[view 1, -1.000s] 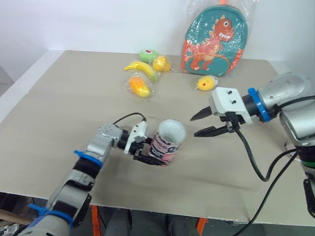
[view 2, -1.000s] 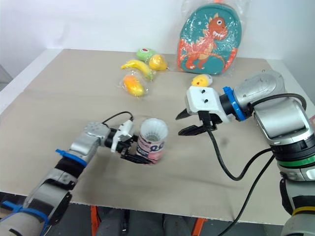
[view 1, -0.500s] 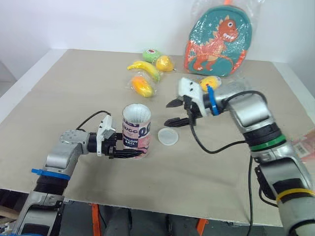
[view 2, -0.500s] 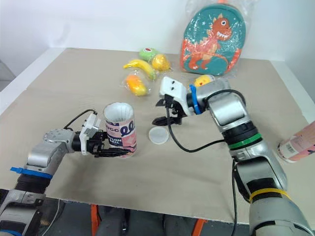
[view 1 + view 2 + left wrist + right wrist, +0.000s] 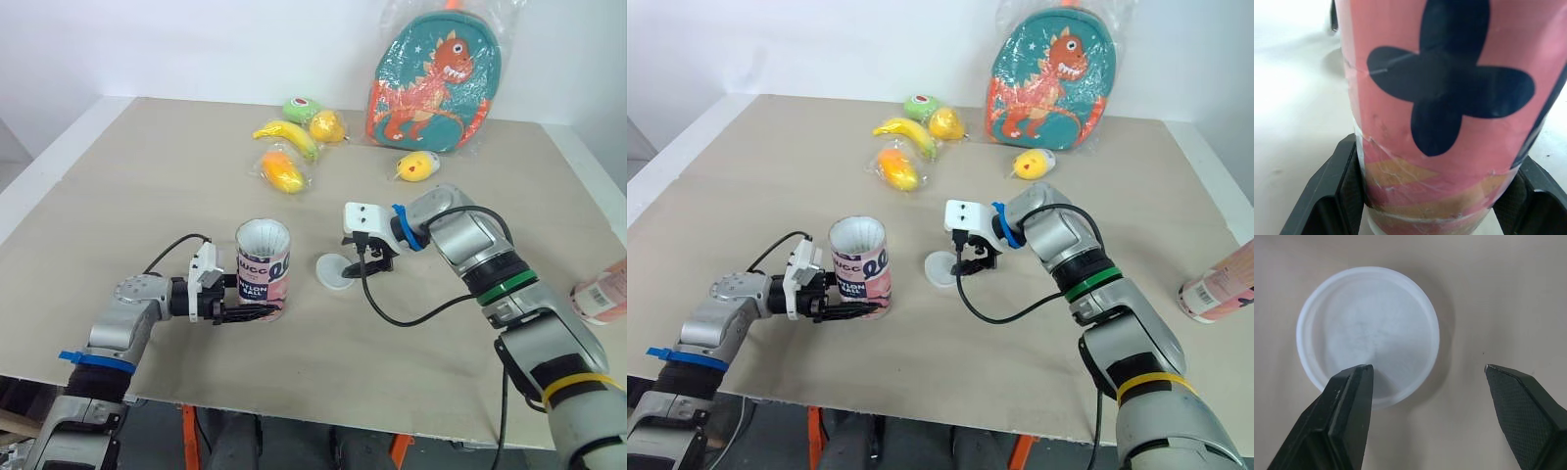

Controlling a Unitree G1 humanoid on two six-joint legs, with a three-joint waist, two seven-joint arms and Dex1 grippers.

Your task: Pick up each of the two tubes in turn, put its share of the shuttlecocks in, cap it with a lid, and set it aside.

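Lid (image 5: pixel 1367 330): a round, white, translucent cap lying flat on the tan table (image 5: pixel 147 176), hollow side up. It sits directly under the right gripper (image 5: pixel 368 262), which points down at it with its two black fingers spread wide and holding nothing. The lid is not centred in that gap. In the right wrist view, one fingertip overlaps the lid's near rim, while the other hangs over bare table, clear of the rim. From the head camera, the lid lies off toward the side of this gripper that faces the tube. Whether the fingertips touch the table cannot be told.

The pink shuttlecock tube (image 5: pixel 263 269) stands upright just beyond the lid from the right gripper, apart from the lid. Its mouth is open, with what looks like white feathers showing inside. The left gripper (image 5: pixel 250 311) is closed on the tube's base, one finger pressed against each side.

Being round, the lid has no long axis to line up with. The right arm is the nearer and the only free one. Judging by the offset, the gripper needs to shift toward the tube so that both fingers straddle the rim before closing.
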